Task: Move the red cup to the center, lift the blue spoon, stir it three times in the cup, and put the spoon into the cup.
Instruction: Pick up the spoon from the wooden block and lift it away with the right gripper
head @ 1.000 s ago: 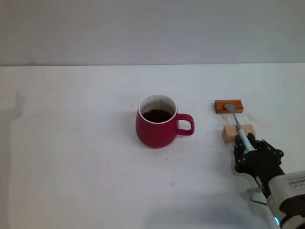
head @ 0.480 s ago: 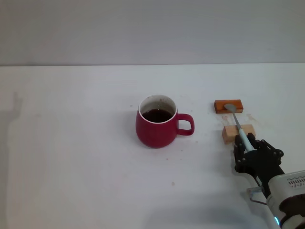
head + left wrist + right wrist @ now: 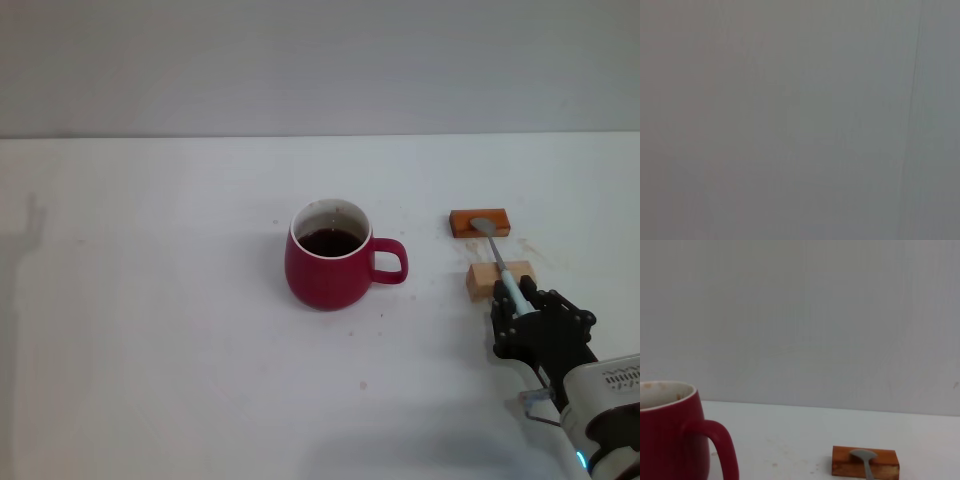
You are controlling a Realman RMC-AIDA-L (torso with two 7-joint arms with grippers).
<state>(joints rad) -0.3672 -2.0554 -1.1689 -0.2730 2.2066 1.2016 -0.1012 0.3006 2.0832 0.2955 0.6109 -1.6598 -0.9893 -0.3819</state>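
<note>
The red cup (image 3: 325, 270) stands near the middle of the white table, dark liquid inside, its handle pointing right; the right wrist view shows its rim and handle (image 3: 670, 435). The blue spoon (image 3: 497, 258) lies to the cup's right. Its grey bowl (image 3: 865, 459) rests on an orange block (image 3: 462, 222) and its pale blue handle crosses a tan block (image 3: 480, 283). My right gripper (image 3: 515, 305) sits at the near end of that handle, shut on it. The left gripper is out of view.
The white table (image 3: 160, 300) stretches wide to the left of the cup, and a grey wall (image 3: 320, 60) rises behind it. The orange block (image 3: 845, 462) sits just right of the cup's handle. The left wrist view shows only a grey surface.
My right wrist has not moved. The spoon, the blocks and the cup have not moved.
</note>
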